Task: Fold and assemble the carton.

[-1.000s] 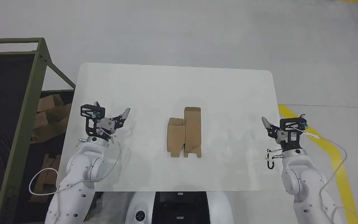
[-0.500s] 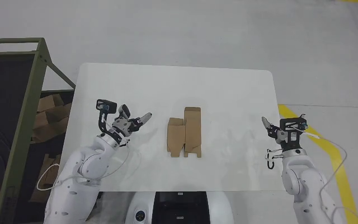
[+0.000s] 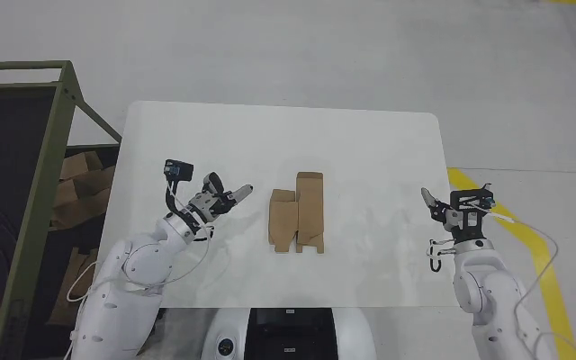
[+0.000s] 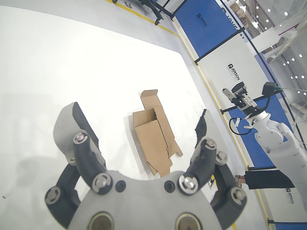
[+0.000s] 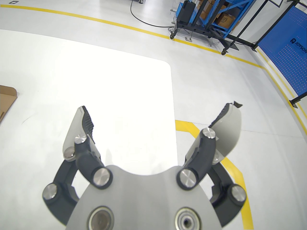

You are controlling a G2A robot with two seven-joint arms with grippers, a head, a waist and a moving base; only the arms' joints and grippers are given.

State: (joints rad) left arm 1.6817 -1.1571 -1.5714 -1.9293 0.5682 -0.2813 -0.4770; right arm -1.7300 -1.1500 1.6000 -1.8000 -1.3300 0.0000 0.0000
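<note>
The flattened cardboard carton (image 3: 297, 216) lies near the middle of the white table (image 3: 360, 144). Its long axis runs from the robot's side toward the far edge, with the tuck flap pointing away and the notched flaps pointing toward the robot. It looks light, thin and easily creased, so a slightly raised panel edge seems the best hold. The left gripper (image 3: 232, 192) hovers near it, spread and empty. The right gripper (image 5: 158, 108), equally spread, is well apart at the table's right edge.

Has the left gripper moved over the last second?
Yes. The left gripper has swung inward toward the carton, which lies where it was.
</note>
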